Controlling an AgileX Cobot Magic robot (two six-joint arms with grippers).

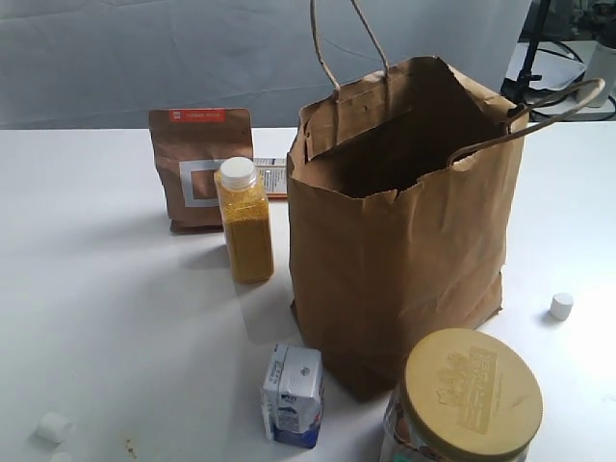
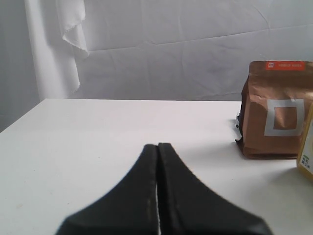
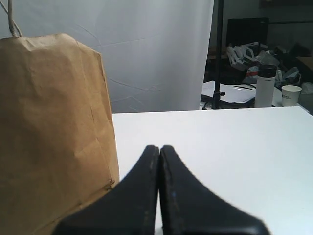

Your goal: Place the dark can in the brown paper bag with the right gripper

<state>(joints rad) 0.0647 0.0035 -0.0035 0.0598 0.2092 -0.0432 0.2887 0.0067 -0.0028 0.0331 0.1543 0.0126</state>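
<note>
The right tool [image 3: 159, 147] has its fingers pressed together on nothing, with the bag [image 3: 54, 122] standing close beside it. The can shows in no view, so its direction from the tool cannot be told.

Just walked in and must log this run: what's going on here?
Nothing is being handled right now. The left pincer and the right pincer are both shut and empty, the right one beside the brown paper bag, which stands upright with its mouth open. The dark can shows in no view; whether it lies in the bag cannot be told. A pouch, a yellow bottle, a carton and a tan-lidded jar stand near it.
</note>
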